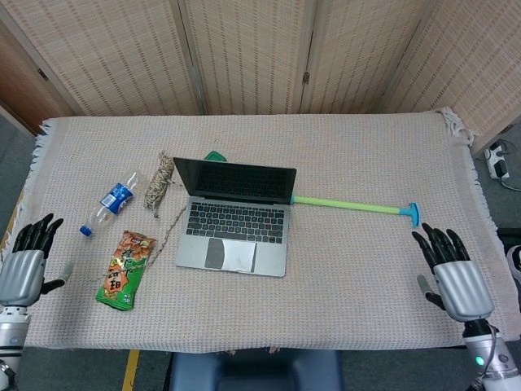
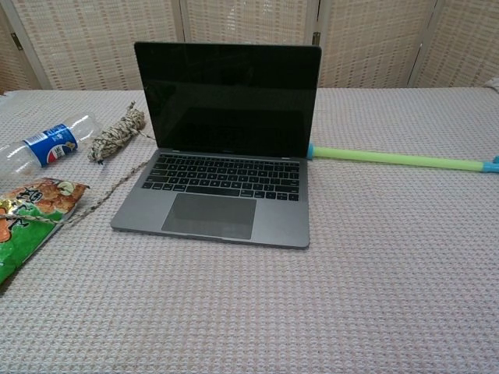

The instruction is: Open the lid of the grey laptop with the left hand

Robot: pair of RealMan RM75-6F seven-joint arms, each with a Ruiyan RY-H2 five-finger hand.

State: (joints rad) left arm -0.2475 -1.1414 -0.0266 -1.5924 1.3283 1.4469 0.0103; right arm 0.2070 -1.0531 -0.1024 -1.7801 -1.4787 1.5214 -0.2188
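The grey laptop (image 1: 234, 216) (image 2: 222, 175) stands in the middle of the table with its lid (image 2: 228, 97) raised upright and the dark screen facing me. My left hand (image 1: 22, 267) is at the table's front left edge, far from the laptop, fingers spread and holding nothing. My right hand (image 1: 454, 275) is at the front right edge, also spread and holding nothing. Neither hand shows in the chest view.
Left of the laptop lie a plastic bottle (image 1: 108, 204) (image 2: 43, 146), a bundle of twine (image 1: 160, 181) (image 2: 118, 132) with a loose strand, and a green snack bag (image 1: 124, 269) (image 2: 27, 218). A green rod with a blue end (image 1: 354, 208) (image 2: 394, 159) lies to the right. A green object (image 1: 215, 155) peeks behind the lid.
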